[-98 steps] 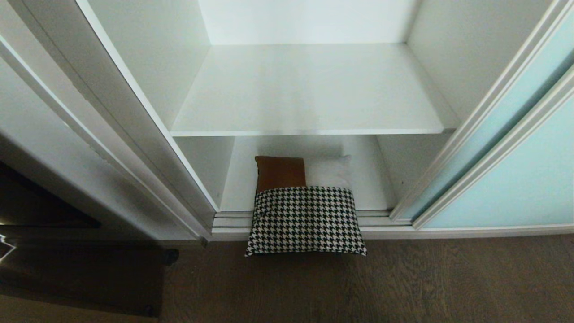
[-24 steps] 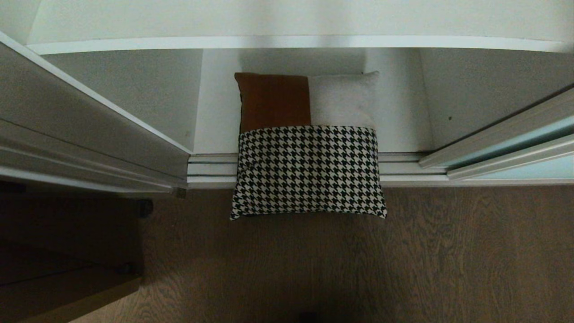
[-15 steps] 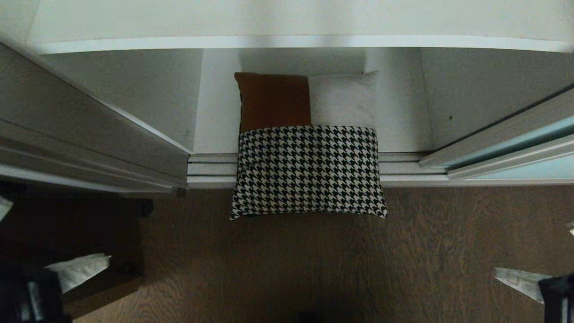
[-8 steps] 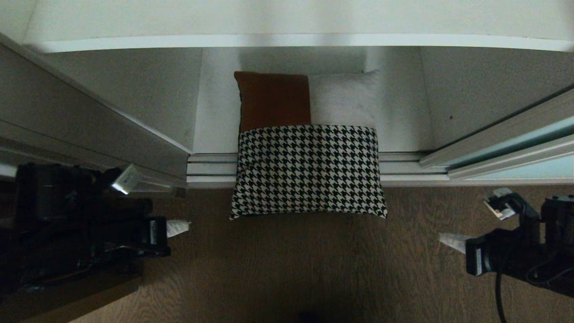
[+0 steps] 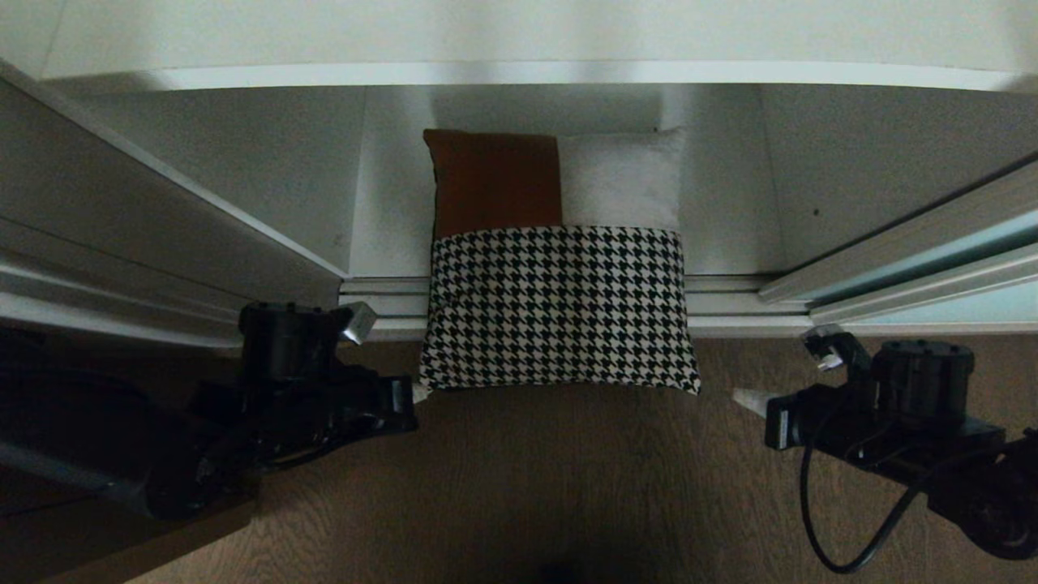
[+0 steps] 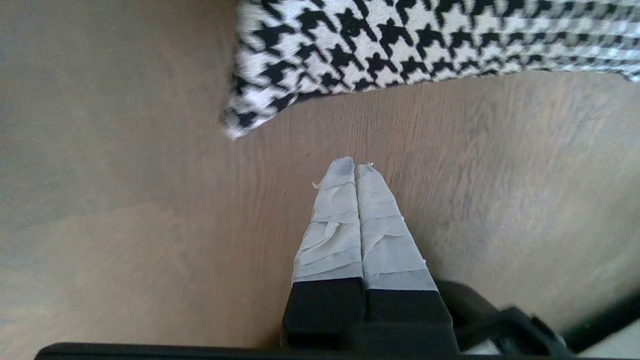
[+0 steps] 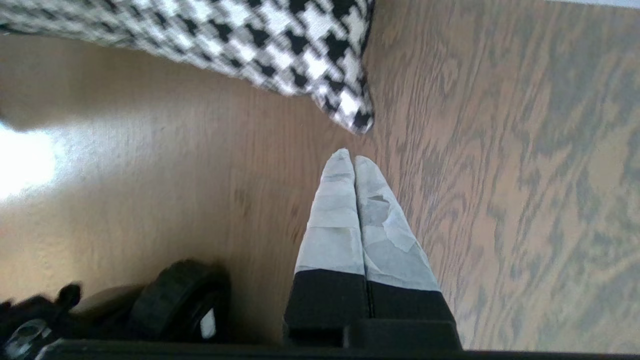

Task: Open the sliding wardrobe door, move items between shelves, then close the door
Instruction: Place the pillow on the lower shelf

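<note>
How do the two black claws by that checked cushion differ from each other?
The left gripper sits almost at the cushion's near-left corner; the right gripper stands apart from the near-right corner. The left points rightward, the right leftward. Both have taped jaws pressed shut, empty, low over the wooden floor.

Lying bare ahead of both sets of closed fingers (image 6: 355,172): wood floor (image 5: 568,487). Blocking just beyond them: cushion (image 5: 559,304) corners, overhanging the door track (image 5: 730,304); shelf (image 5: 519,75) edge looming above, limiting headroom.
</note>
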Robot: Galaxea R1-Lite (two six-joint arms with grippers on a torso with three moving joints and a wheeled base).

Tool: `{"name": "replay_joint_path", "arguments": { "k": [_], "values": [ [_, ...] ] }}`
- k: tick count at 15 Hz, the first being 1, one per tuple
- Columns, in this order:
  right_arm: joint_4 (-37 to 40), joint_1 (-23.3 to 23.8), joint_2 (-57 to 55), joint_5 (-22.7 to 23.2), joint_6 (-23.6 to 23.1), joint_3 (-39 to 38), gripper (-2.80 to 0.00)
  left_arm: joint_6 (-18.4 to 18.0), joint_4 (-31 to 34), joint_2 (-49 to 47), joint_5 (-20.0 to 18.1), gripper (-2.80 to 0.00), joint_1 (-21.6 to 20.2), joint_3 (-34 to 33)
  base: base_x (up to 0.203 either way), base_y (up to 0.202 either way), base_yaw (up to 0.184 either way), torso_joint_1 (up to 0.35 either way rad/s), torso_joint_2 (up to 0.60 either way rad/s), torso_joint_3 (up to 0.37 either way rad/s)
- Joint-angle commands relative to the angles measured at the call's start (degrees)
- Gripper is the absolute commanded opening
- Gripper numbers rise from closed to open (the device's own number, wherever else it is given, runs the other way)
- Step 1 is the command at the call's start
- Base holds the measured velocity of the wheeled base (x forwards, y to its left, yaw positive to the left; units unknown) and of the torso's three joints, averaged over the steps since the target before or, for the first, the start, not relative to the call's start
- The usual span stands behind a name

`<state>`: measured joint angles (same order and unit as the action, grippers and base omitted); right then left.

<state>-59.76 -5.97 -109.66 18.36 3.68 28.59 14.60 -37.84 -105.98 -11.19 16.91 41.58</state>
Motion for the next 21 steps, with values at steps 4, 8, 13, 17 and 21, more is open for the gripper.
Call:
{"name": "replay_joint_path", "arguments": {
  "k": [4, 8, 13, 17, 21],
  "values": [
    [0.2, -1.9, -9.5, -0.3, 0.2, 10.3, -2.8, 1.7, -2.2, -14.1, 1.2, -2.8, 2.1, 8.3, 0.0, 0.0, 0.0, 0.0, 0.0, 0.0],
    [-0.2, -2.5, -17.9, -0.5, 0.2, 15.3, -2.8, 1.4, -3.9, -23.2, 1.5, -2.8, 2.0, 12.9, 0.0, 0.0, 0.0, 0.0, 0.0, 0.0],
    [-0.4, -3.2, -25.1, -2.5, 0.0, 24.1, -2.8, 1.5, -9.7, -33.6, 4.3, -2.8, 2.1, 22.8, 0.0, 0.0, 0.0, 0.0, 0.0, 0.0],
    [-0.2, -3.3, -30.7, -3.5, -0.1, 30.6, -2.8, 1.3, -9.6, -35.7, 8.8, -2.8, 2.1, 32.5, 0.0, 0.0, 0.0, 0.0, 0.0, 0.0],
    [-0.3, -2.7, -31.4, -4.2, 0.1, 34.3, -2.8, 0.9, -10.4, -34.8, 13.7, -2.8, 2.5, 37.0, 0.0, 0.0, 0.0, 0.0, 0.0, 0.0]
  ]
}}
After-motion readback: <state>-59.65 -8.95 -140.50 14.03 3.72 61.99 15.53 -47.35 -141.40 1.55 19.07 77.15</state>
